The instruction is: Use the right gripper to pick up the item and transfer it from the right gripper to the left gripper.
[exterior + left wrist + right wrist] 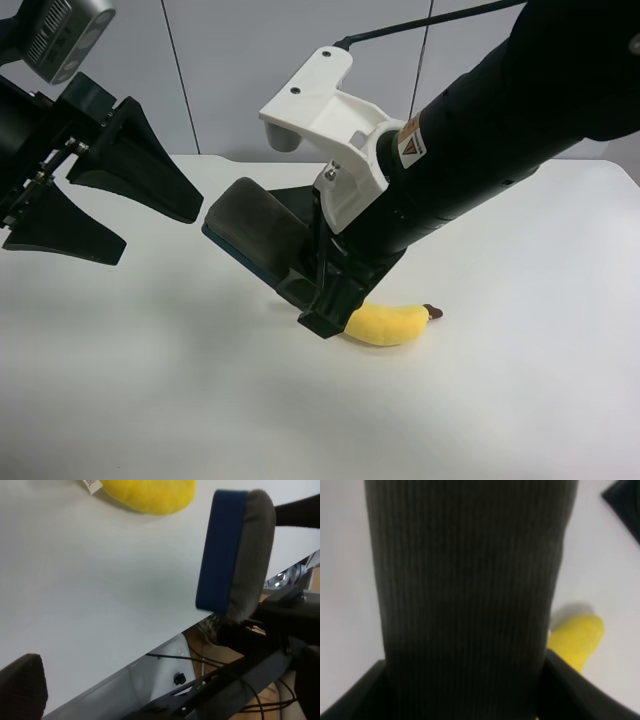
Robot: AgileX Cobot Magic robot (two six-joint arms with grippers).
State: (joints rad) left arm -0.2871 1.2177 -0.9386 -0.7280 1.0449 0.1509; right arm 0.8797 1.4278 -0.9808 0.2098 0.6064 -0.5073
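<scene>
The item, an eraser (255, 225) with a grey felt top and blue base, is held above the white table (150, 400). My right gripper (312, 285), on the arm with the white mount, is shut on its lower end. The grey felt (470, 580) fills the right wrist view between the fingers (580, 695). My left gripper (158, 230) is open and empty, its wedge fingers pointing at the eraser from a short gap away. The left wrist view shows the eraser (235, 555) edge-on ahead, with one finger (20, 687) at the corner.
A yellow plush banana (390, 323) lies on the table under the right gripper; it also shows in the right wrist view (577, 640) and the left wrist view (150, 495). The table edge, with cables and frame below (200, 690), shows in the left wrist view.
</scene>
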